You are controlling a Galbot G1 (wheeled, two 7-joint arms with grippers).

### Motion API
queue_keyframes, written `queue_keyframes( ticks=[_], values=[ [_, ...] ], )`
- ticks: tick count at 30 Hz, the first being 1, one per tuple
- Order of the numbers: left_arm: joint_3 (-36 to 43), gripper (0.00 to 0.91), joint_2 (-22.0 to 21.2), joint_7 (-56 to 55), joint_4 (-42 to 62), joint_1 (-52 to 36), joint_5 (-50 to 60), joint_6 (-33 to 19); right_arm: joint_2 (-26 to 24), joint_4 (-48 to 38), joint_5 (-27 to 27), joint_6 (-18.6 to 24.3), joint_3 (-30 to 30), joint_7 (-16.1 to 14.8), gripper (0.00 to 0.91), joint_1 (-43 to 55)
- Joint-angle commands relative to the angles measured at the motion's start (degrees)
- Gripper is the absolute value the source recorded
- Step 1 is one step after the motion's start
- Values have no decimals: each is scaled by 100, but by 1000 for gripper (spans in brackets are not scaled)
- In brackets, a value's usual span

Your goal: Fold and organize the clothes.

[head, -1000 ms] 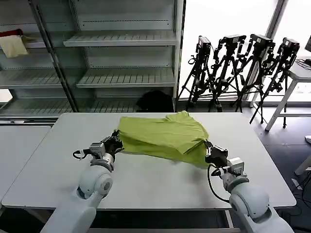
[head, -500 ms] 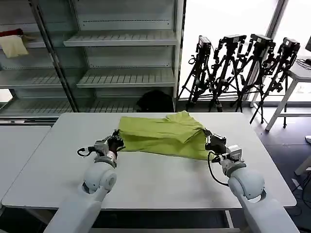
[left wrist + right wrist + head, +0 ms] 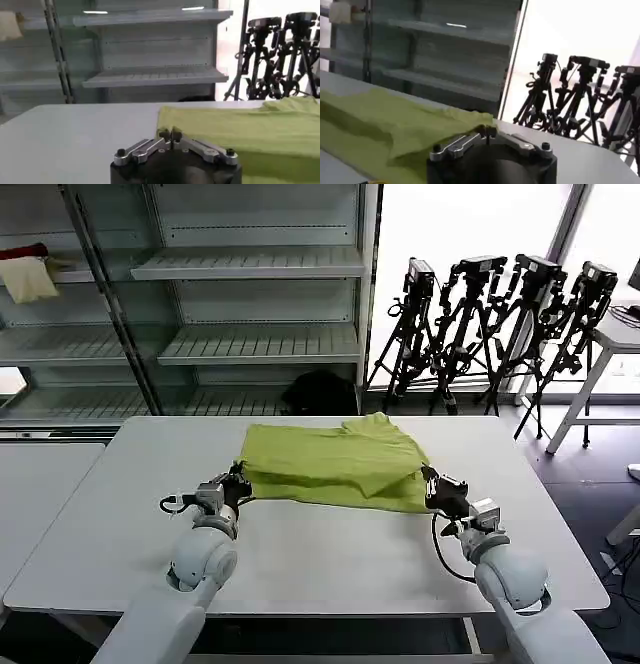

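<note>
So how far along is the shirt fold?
One fold looks done: the T-shirt lies doubled on the table. In hand: the left gripper and right gripper are shut on its near corners. Left: further folds, sleeves look untidy, then releasing.

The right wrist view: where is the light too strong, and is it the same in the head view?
Right wrist view: the window behind the tripods is washed out white. Head view: the same window glares, and the T-shirt stays evenly lit on the table.
</note>
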Motion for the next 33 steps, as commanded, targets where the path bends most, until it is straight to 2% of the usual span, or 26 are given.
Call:
queue_keyframes(
  ticks=[1,7,8,9,10,11,15,19,26,28,33],
  values=[
    [4,0,36,131,-15,57,143,32,-30,-10,-7,47,24,-36,0,-176],
    [8,20,59,249,3,64,226,69,23,-77,-4,62,28,-15,0,-227],
    [3,343,64,284,-2,66,234,89,26,-84,-5,64,31,-11,0,-228],
    [-5,907,84,324,-19,82,266,154,30,-89,-3,69,42,5,10,-232],
    [-7,907,105,360,-38,98,324,236,27,-87,8,68,52,21,232,-238],
    [-4,907,115,361,-55,105,388,271,22,-78,29,64,58,38,907,-245],
    [-22,907,160,388,-173,120,533,526,30,-16,142,-65,111,146,907,-258],
    [-15,907,318,400,-279,110,736,535,30,113,242,-133,161,257,907,-280],
    [-79,907,748,422,-748,303,586,545,-124,737,845,-686,385,658,907,-486],
    [-136,907,798,419,-908,370,234,551,-184,924,978,-783,439,756,907,-579],
    [-207,907,754,528,-897,442,-421,560,-200,1070,1378,-1399,566,1026,907,-690]
  ],
)
